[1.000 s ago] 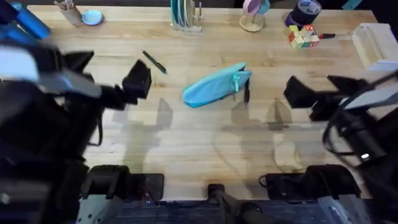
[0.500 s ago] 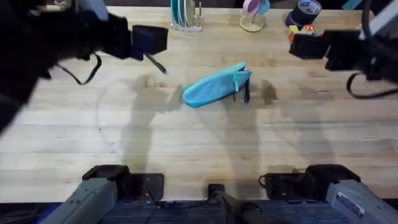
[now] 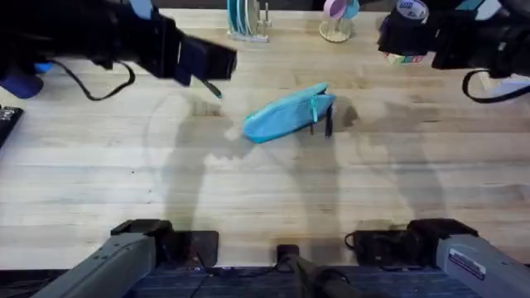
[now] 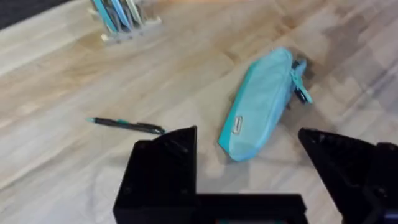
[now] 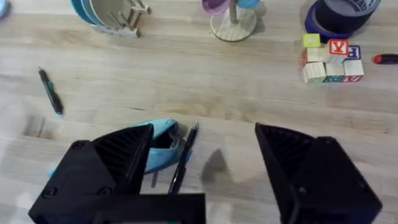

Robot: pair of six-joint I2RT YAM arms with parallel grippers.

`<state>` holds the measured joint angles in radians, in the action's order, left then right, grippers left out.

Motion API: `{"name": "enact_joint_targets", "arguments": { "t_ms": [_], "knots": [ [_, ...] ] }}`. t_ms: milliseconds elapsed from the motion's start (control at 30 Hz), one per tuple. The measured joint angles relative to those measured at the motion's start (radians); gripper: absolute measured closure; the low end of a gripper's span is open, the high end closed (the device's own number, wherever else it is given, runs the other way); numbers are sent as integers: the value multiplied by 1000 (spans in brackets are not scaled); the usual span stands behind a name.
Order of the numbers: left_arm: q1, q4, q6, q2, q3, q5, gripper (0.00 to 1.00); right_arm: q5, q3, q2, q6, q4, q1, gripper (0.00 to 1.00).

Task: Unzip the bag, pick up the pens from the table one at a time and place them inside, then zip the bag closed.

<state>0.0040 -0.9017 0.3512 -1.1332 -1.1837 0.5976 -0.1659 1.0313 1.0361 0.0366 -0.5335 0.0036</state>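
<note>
A soft turquoise bag (image 3: 287, 113) lies unzipped on the wooden table (image 3: 265, 199), between two raised robot arms. The left gripper (image 4: 249, 171) hangs above the table with its jaws spread wide and empty; the right gripper (image 5: 202, 171) is likewise wide apart, holding nothing.

Two dark pens are counted. One pen (image 3: 328, 122) lies touching the bag's zipper-pull end; the other pen (image 3: 212, 88) rests well apart from the bag's opposite, tapered end, towards the dish rack (image 3: 246, 21) at the table's far edge. There is one bag.

The pouch looks light and limp, likely to crumple or slide if tugged one-handed, so one gripper would best pin the fabric near the tapered end while the other takes the small zipper tab (image 4: 297, 79). The pens appear thin, rigid and smooth, apt to roll; each is probably best pinched across its middle, jaws set square to the barrel.
</note>
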Motion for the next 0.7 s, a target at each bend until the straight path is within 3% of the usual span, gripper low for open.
{"name": "enact_joint_targets", "arguments": {
  "t_ms": [200, 367, 500, 700],
  "knots": [
    [-41, -171, 195, 0, 0, 13, 8, -8, 0, 0, 0, 1, 0, 5],
    [-98, -209, 368, 0, 0, 17, 8, -8, 0, 0, 0, 2, 0, 5],
    [-102, -186, 438, 0, 0, 20, 8, -8, 0, 0, 0, 5, 0, 5],
    [-102, -175, 474, 0, 0, 20, 8, -8, 0, 0, 0, 7, 0, 6]
  ]
}}
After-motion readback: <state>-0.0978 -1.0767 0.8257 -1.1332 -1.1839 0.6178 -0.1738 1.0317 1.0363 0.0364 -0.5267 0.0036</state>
